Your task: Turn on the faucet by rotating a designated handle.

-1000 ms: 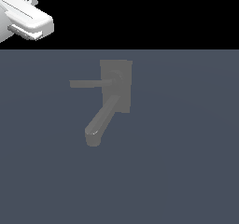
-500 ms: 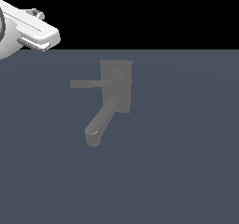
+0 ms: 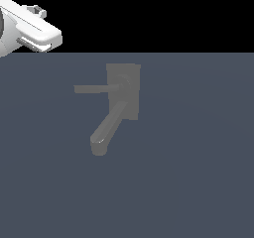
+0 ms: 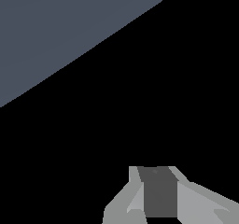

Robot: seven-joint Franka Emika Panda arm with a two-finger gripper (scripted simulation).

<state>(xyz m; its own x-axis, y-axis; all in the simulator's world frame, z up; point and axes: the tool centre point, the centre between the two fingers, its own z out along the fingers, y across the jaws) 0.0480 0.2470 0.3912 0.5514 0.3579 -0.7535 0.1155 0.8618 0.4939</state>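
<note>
At exterior view's upper left: arm [image 3: 30,26] cropped | end effector [image 4: 161,195] opening unclear | handle [image 3: 94,89] untouched

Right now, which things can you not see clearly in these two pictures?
- Gripper, wrist view: finger bases cut off by the picture's edge, so open or shut is unclear.
- Arm, exterior view: mostly cut off at the corner.
- Faucet and handle: absent from the wrist view.

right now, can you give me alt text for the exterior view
A matte grey faucet sits on a dark blue-grey surface, its thin flat bar handle pointing toward the exterior view's left and its thick rounded spout angling downward. A white robot arm enters at the upper-left corner, apart from the faucet.
</note>
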